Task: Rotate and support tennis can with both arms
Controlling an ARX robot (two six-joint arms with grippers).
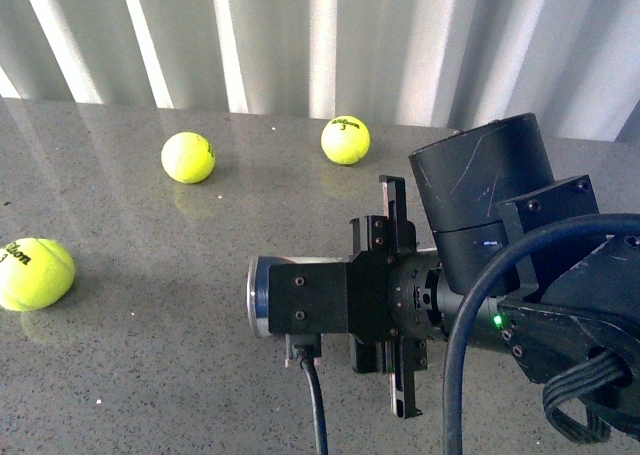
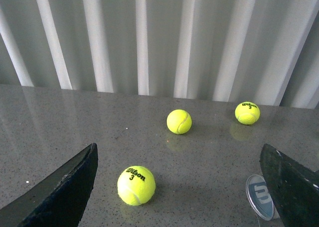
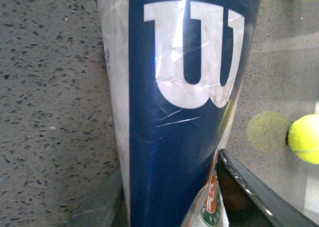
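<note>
The tennis can (image 1: 259, 297) is held level just above the grey table, its silver-rimmed end pointing left. My right gripper (image 1: 397, 295) is shut on the tennis can around its middle, and the black wrist hides most of the tube. In the right wrist view the blue label with a white W (image 3: 184, 112) fills the frame between the fingers (image 3: 254, 197). My left gripper (image 2: 179, 197) is open, with nothing between its black fingers (image 2: 65, 192). The can's round W lid (image 2: 260, 196) shows just beside one left finger, apart from it. The left arm is outside the front view.
Three yellow-green tennis balls lie on the speckled table (image 1: 150, 375): one at the near left (image 1: 35, 273), two farther back (image 1: 187, 157) (image 1: 345, 140). A corrugated metal wall (image 1: 300, 35) stands behind the table's far edge. A black cable (image 1: 315, 405) hangs below the right wrist.
</note>
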